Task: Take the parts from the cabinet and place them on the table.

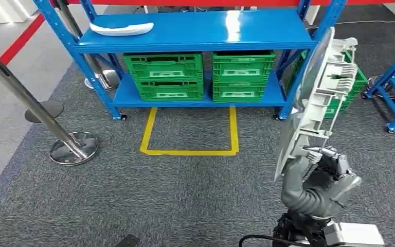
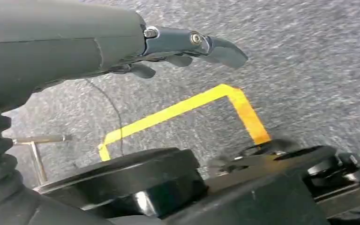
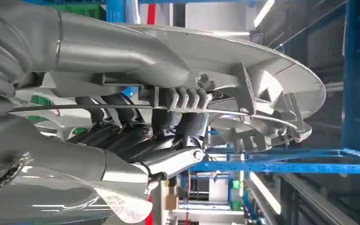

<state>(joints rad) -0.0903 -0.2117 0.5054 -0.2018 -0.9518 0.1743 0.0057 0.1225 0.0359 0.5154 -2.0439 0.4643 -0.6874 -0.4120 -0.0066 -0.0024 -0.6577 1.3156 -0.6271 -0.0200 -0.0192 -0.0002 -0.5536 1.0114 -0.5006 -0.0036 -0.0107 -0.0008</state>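
At the head view's right, the right robot hand (image 1: 323,172) grips the grey moulded part (image 1: 316,98) upright by its lower ribbed edge; it looks stiff, light but top-heavy.

Glossy blue painted metal shelf (image 1: 195,31); ribbed green plastic crates (image 1: 164,76); matt grey plastic part (image 1: 316,98); rough grey carpet (image 1: 185,195).
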